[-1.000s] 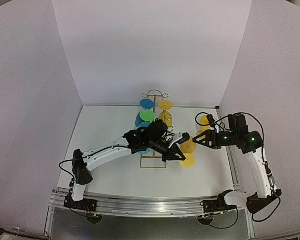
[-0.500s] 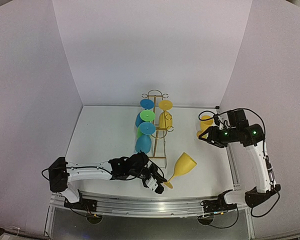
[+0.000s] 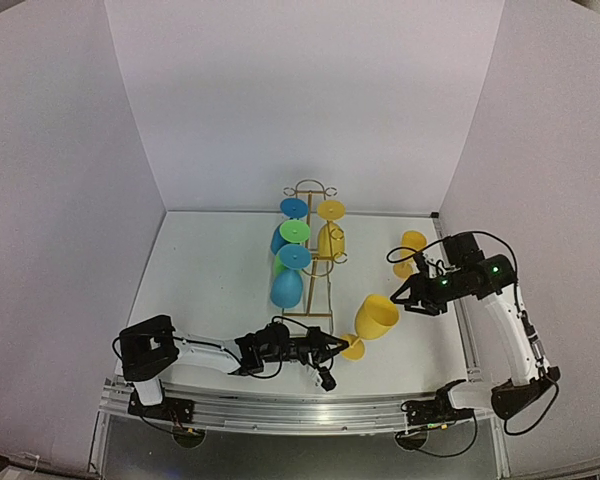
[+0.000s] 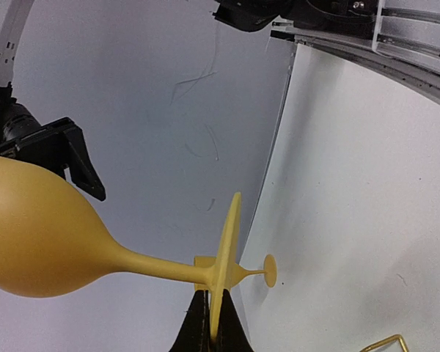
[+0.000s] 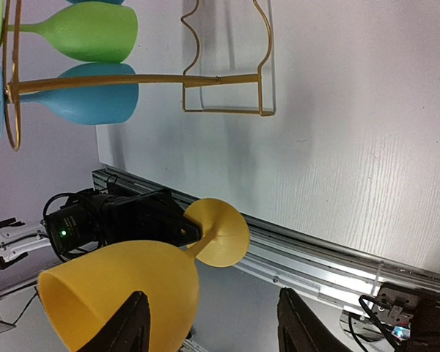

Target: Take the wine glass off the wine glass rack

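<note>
The gold wire wine glass rack [image 3: 311, 262] stands mid-table with blue, green and yellow glasses hanging on it; its frame also shows in the right wrist view [image 5: 227, 77]. My left gripper [image 3: 338, 349] lies low near the front edge. It is shut on the round foot [image 4: 227, 264] of a yellow wine glass [image 3: 376, 316], held off the rack and tilted, bowl [image 4: 37, 235] toward the right. My right gripper [image 3: 405, 297] is open, just right of the bowl. In the right wrist view the bowl [image 5: 117, 293] lies by the left finger [image 5: 136, 323].
A second yellow glass [image 3: 412, 243] sits at the right back of the table. Green [image 5: 88, 33] and blue [image 5: 81, 99] glasses hang on the rack's left side. The aluminium rail [image 3: 300, 410] runs along the near edge. White walls enclose the table.
My left arm has drawn the yellow glass away from the rack to the front, then raised it to the right. My right gripper has come down and left toward the bowl.
</note>
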You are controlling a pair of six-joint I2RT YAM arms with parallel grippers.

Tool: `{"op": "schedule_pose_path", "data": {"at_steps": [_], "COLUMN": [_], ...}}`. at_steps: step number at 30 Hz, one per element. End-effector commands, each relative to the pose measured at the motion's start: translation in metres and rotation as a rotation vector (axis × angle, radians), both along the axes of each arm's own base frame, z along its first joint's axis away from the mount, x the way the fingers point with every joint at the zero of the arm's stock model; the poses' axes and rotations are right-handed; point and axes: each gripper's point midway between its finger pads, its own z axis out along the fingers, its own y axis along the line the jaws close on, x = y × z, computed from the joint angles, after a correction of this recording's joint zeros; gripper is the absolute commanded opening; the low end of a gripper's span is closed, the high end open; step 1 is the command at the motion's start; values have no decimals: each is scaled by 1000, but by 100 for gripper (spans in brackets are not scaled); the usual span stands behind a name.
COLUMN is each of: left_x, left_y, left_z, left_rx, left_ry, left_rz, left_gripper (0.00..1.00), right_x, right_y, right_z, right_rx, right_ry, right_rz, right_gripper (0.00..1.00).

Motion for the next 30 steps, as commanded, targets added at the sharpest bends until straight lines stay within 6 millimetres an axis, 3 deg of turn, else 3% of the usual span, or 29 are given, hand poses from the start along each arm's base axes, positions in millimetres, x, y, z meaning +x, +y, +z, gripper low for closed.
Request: {"op": "schedule_pose_path", "data": {"at_steps": [1, 6, 9, 15, 19, 26, 30], "left_x": [2, 4, 5, -2, 1, 15, 12], "left_y": [-5, -9, -8, 3, 2, -19, -20], "left_z": [32, 30, 26, 7, 7, 33, 31], "left_rx": [-112, -97, -83, 14, 25, -45, -41], "left_ry": [-42, -27, -12, 55, 68, 58, 55], "left_rz": [22, 29, 34, 18, 31, 67, 53], "left_gripper": [0, 0, 0, 0, 0, 0, 0], "right_x": [-6, -6, -4, 3, -1, -11, -13], "right_y": [7, 13, 5, 2, 4, 3, 2], "right_z": [-2, -4, 0, 30, 37, 13, -2], "right_rx": [19, 13, -36, -44, -22, -34, -52], "right_ry": [5, 10, -19, -90, -104, -38, 1], "right_rz": [35, 56, 31, 21, 33, 40, 44], "right_gripper": [52, 47, 48, 48, 47, 43, 43]}}
